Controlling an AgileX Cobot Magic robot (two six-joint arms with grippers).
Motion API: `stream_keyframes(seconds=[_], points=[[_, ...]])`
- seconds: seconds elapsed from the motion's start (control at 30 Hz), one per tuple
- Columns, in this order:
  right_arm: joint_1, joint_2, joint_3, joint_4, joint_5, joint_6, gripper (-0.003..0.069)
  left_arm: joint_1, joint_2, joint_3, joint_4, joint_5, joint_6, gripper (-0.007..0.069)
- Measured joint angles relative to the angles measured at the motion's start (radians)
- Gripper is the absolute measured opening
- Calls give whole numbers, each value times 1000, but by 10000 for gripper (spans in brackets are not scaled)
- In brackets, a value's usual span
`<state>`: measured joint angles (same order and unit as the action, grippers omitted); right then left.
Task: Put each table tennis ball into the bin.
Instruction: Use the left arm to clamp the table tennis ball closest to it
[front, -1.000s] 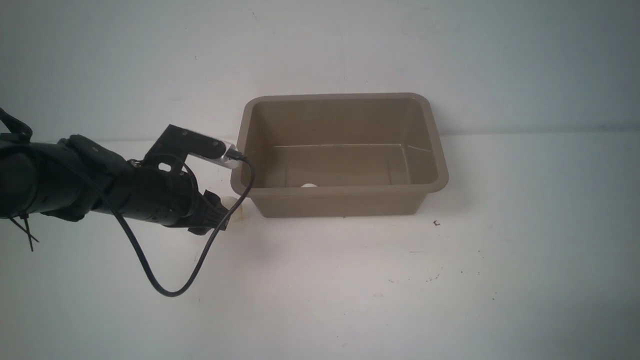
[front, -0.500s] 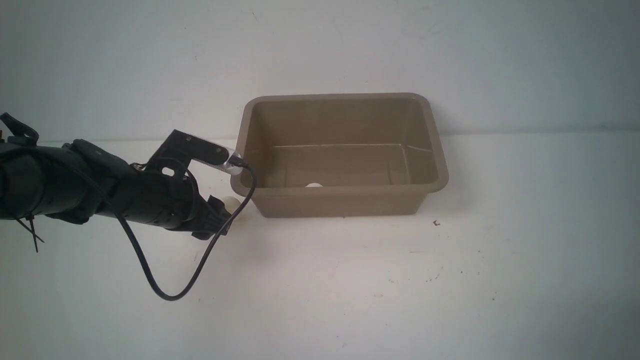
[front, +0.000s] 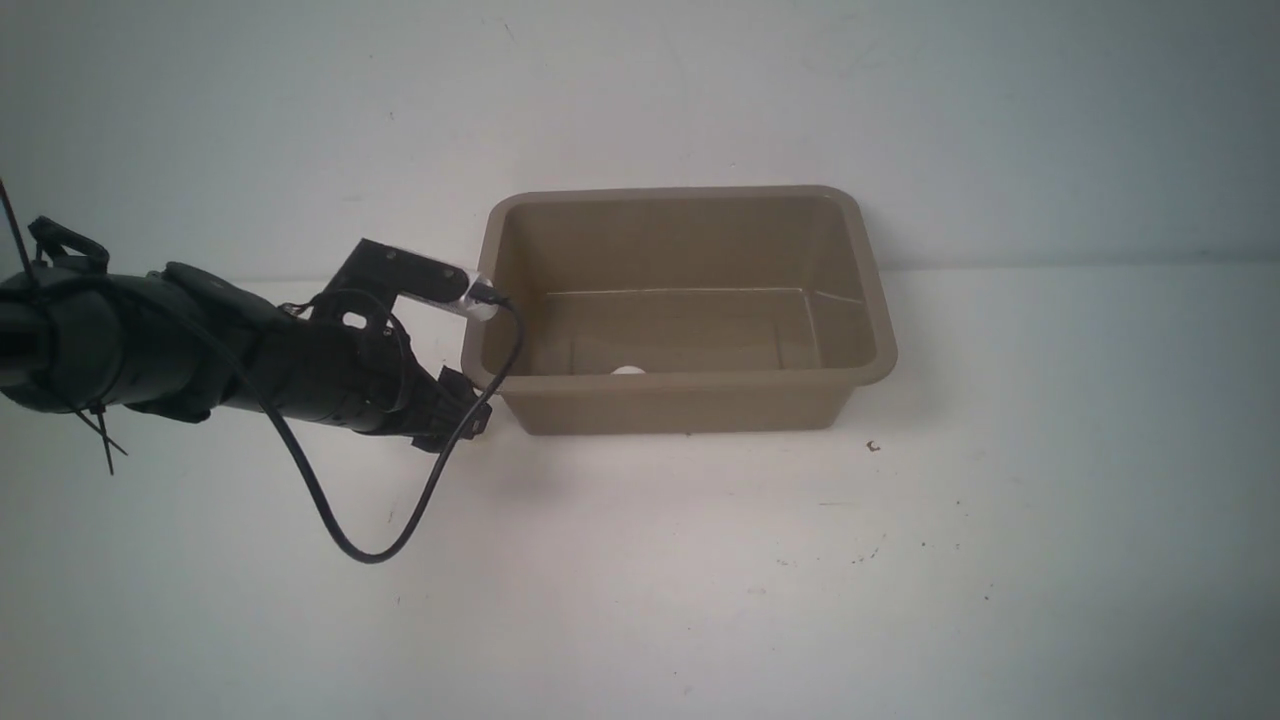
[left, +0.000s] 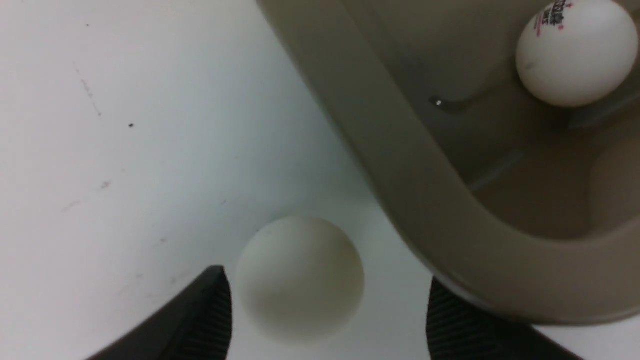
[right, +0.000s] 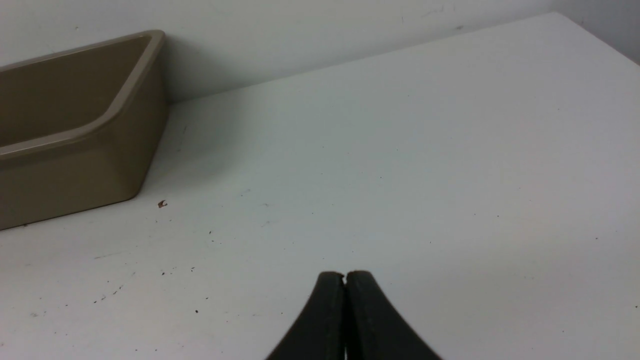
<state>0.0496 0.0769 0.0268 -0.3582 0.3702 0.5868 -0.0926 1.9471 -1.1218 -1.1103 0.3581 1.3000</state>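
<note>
The tan bin (front: 680, 405) stands at the middle back of the table. One white table tennis ball (front: 628, 371) with printed marks lies inside it by the near wall, also in the left wrist view (left: 577, 52). The other white ball (left: 300, 277) rests on the table just outside the bin's near left corner (left: 400, 165). My left gripper (left: 326, 282) is open, with the ball between its fingers and closer to one of them. In the front view the left gripper (front: 470, 415) hides this ball. My right gripper (right: 345, 275) is shut and empty above bare table.
A black cable (front: 380, 540) hangs in a loop from the left wrist to the table. The wall runs right behind the bin. The right wrist view shows the bin's right end (right: 75, 150) and the table's far right corner.
My left arm has moved right toward the bin's near left corner. The ball that showed at its tip in the front view is now hidden behind the gripper.
</note>
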Motion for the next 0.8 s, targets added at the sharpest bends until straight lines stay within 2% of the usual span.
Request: stream_keyframes(seconds=[0.37,0.5,0.63,0.8], points=[[0,0,0,0,0,0,-15,0,60,-12,-23,-1,-11,468],[0,0,0,0,0,0,-15,0,66,-17,-71,-23,-8,427],[0,0,0,0,0,0,-15,0,66,-17,-101,-48,3,331],[0,0,0,0,0,0,-15,0,66,-17,-107,-53,7,331]])
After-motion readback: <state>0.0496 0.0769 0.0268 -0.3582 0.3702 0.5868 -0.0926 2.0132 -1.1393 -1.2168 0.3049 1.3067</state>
